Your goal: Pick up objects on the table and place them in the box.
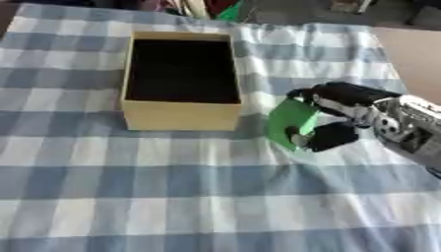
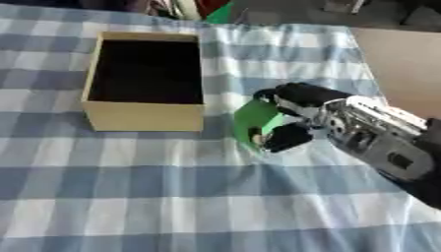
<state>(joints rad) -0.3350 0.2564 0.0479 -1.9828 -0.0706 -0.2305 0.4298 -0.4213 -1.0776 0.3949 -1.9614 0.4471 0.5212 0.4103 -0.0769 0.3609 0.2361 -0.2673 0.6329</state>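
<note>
A green block is pinched between fingers and thumb of the right hand (image 1: 349, 110).

It is held just right of the open yellow cardboard box (image 1: 181, 115), near its front right corner; bare checked blue-and-white cloth (image 1: 172, 197) lies in front.

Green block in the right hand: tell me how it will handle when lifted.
The green block looks thick, but it is probably light. The right hand has fingers and thumb curled round it, so it seems stiff enough to hold its shape. If dropped, its flat-sided form is unlikely to roll.
</note>
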